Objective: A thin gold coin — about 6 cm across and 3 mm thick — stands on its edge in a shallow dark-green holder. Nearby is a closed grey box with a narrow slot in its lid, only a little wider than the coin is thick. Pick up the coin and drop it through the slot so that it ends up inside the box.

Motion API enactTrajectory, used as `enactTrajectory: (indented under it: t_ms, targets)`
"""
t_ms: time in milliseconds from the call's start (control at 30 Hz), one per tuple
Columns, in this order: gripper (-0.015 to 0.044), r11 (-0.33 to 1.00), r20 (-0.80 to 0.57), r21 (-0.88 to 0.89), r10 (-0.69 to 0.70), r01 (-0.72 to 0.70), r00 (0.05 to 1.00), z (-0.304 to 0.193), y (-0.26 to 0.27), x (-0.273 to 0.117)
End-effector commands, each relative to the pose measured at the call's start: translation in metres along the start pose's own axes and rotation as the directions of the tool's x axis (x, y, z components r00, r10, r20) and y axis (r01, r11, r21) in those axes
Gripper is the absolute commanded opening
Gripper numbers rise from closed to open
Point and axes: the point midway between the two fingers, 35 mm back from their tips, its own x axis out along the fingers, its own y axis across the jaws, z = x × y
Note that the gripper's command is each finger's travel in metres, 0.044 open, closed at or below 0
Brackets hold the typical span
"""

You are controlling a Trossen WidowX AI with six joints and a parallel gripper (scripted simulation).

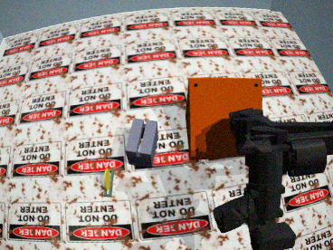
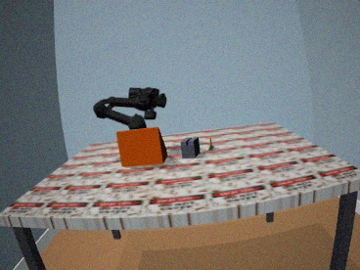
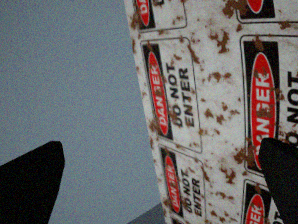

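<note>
Farthest left of the hand in the top view, the coin (image 1: 108,179) stands on edge in its small green holder (image 1: 109,190), well apart from the hand and untouched. Next, between coin and hand, sits the grey box (image 1: 142,142), its slot a dark groove along the lid and the coin just beside its near corner. Closer still is an orange block (image 1: 223,115), partly shadowed by the arm. The hand (image 1: 246,222) hangs at the right, above the bench (image 1: 54,109), fingers spread wide and holding nothing (the wrist view shows only two dark fingertips with bench edge and backdrop between them). The step in hand looks like the reach: it would go best to swing left past the block, turn the wrist so the fingers face the coin's flat sides, then descend straight and pinch its upper half, leaving the holder undisturbed.
</note>
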Motion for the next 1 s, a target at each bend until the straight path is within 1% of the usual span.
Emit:
enactTrajectory:
  t_ms: [0,100,267,400,633,967]
  targets:
    - [0.0374,1.000,0.002,-0.007,0.002,-0.002,1.000,0.002,0.000,0.000]
    - [0.0295,0.996,0.034,-0.089,0.027,-0.024,0.999,0.024,0.012,0.000]
    - [0.0164,0.966,0.133,-0.254,0.071,-0.035,0.989,0.075,0.037,-0.002]
    - [0.0161,0.927,0.259,-0.376,0.107,-0.002,0.960,0.124,0.050,-0.011]
    - [0.0161,0.895,0.354,-0.443,0.113,0.060,0.929,0.159,0.054,-0.020]
    - [0.0161,0.798,0.485,-0.542,0.041,0.263,0.873,0.217,0.046,-0.036]
